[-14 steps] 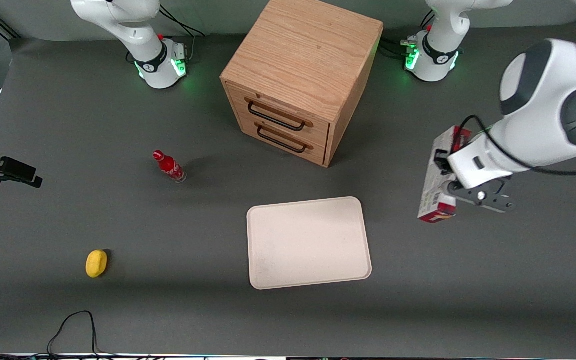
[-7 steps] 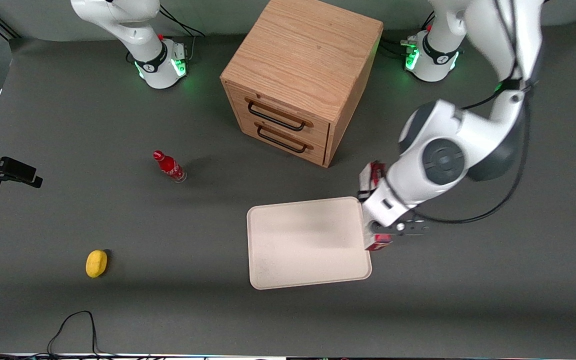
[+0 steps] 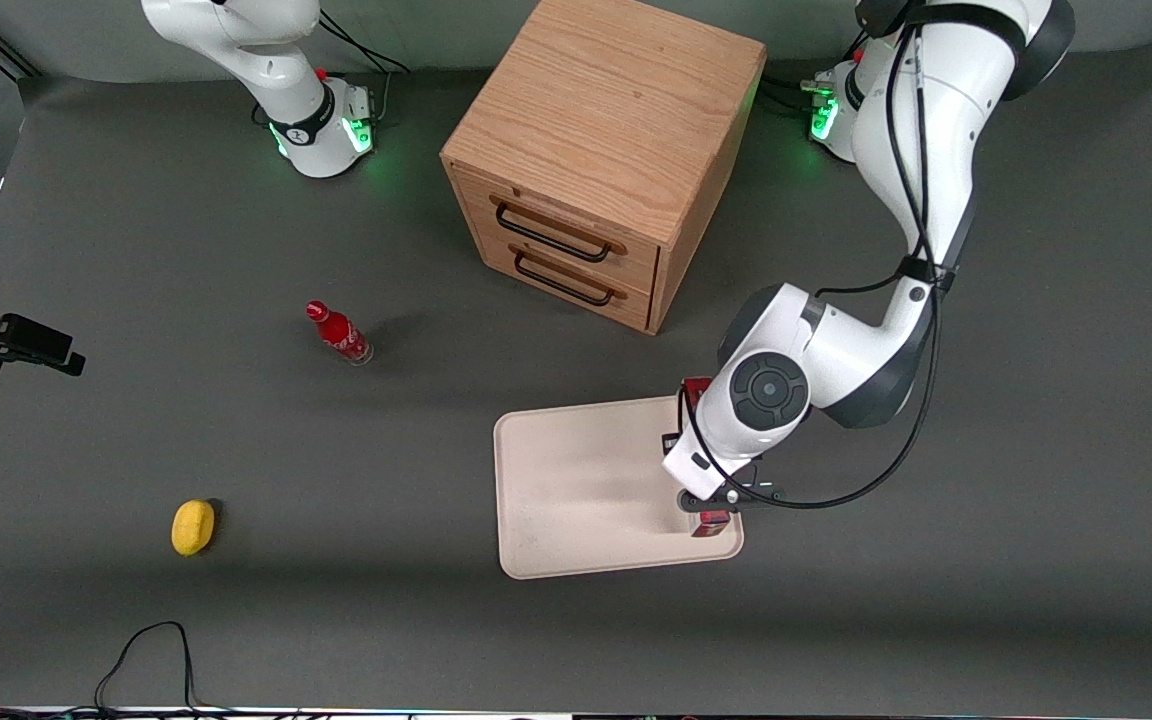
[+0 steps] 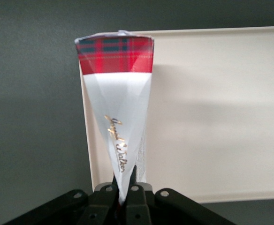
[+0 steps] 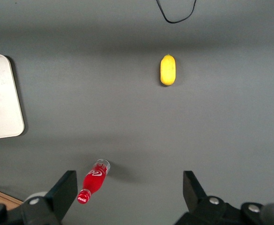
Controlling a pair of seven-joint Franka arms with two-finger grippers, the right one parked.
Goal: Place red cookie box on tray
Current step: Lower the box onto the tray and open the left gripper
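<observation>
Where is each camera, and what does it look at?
Front view: high up, facing both arms; shows the gripper holding the red cookie box over the tray.
Left wrist view: on the working arm, looking down its fingers at box and tray.
Right wrist view: on the parked arm, seeing bottle, lemon, tray corner.
All three share the tray.

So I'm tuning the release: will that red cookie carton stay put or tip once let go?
The red cookie carton, pinched by the left gripper over the cream tray, widens away from the fingers, so it probably stays put on its broad side. Its smooth faces might slide slightly.
</observation>
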